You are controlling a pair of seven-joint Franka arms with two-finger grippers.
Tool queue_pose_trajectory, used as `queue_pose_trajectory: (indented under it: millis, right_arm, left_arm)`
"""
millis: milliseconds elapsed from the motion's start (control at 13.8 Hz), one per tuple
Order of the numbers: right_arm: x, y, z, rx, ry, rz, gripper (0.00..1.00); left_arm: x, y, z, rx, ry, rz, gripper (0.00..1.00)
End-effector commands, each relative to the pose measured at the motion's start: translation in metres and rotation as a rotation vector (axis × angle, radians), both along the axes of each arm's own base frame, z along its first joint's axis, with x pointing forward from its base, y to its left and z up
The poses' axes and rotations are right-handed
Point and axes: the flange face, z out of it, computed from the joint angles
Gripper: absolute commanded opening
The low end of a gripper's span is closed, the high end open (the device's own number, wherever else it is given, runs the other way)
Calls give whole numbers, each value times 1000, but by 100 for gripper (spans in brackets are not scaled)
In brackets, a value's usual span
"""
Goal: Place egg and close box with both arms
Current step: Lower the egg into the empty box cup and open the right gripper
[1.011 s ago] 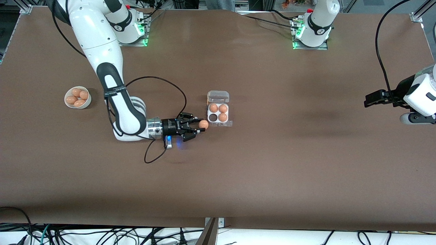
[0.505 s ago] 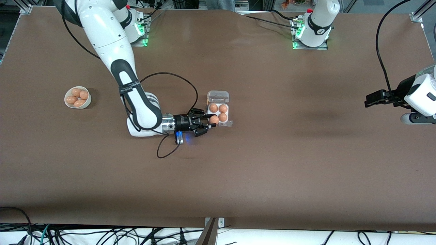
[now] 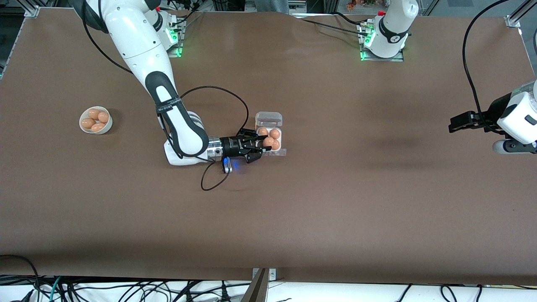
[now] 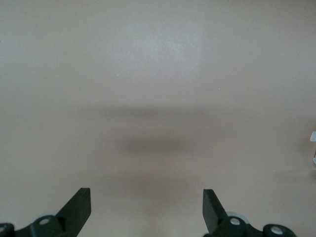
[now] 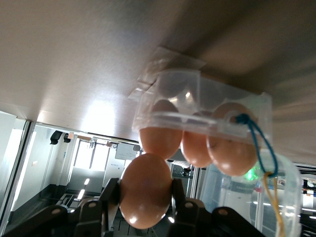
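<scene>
Broadly, we see a wide brown table (image 3: 335, 201) with two large white jointed robot arms with black bands. The right arm (image 3: 168, 109) reaches from its base down across the table, its black two-finger right gripper (image 3: 262, 146) over the small square clear-plastic egg carton (image 3: 283, 152) with a whitish tray, whose transparent hinged lid (image 3: 268, 119) stands open on the side farther from the front camera. We see the gripper's fingers pressed onto a small smooth orange-brown egg (image 3: 268, 142), pinching it between them; in the right wrist view the egg (image 5: 146, 190) sits squeezed between the two black fingers (image 5: 109, 192), just beside the carton's wall (image 5: 173, 89), with three more eggs (image 5: 159, 133) showing through the clear plastic. From the front, the held egg lies over the carton's nearer cell toward the right arm's end of the table; we cannot tell whether it touches the tray.

The left arm (image 3: 518, 121) waits well apart at its own end of the table, its black left gripper (image 3: 455, 123) held over bare tabletop with fingers (image 4: 79, 205) spread wide and nothing between them.

A round white bowl (image 3: 96, 120) holding a few like eggs stands toward the right arm's end, well apart from the carton.
</scene>
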Motion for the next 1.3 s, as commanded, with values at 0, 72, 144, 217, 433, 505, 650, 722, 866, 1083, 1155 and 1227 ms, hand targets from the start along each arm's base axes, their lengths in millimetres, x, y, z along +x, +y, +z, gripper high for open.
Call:
queue_pose_trajectory:
  millis: [0,72,144,217,433,505,650,722,866,1083,1155,1227]
  right_arm:
    - [-7,-1,-4,-20,18,20,36]
    - [-11,0,-5,-22,24,24,36]
    - [-13,1,-5,-22,27,28,36]
    - [-16,0,-6,-25,33,30,36]
    - [-17,-1,-10,-28,37,30,80]
    - [-17,-2,-10,-37,27,44,100]
    - [-10,-3,-1,-66,-18,91,100]
    - [-5,-3,5,-74,-43,107,100]
    - [2,-6,13,-89,-73,128,100]
    - [20,-27,41,-185,-199,215,100]
    - [28,-36,57,-241,-268,258,100]
    - [38,-51,73,-315,-370,327,100]
  left_arm:
    - [2,3,3,17,-7,-21,100]
    - [3,3,0,17,-1,-21,100]
    - [3,3,0,17,-1,-21,100]
    - [3,3,0,17,-1,-21,100]
    - [3,1,0,15,-1,-23,100]
    - [3,2,0,15,-1,-23,100]
    - [3,2,0,15,-1,-21,100]
    - [3,2,0,15,-1,-21,100]
    - [2,2,0,15,1,-21,100]
    - [3,-7,1,11,-1,-36,100]
    - [2,-13,2,11,-1,-42,100]
    - [2,-24,1,9,2,-54,100]
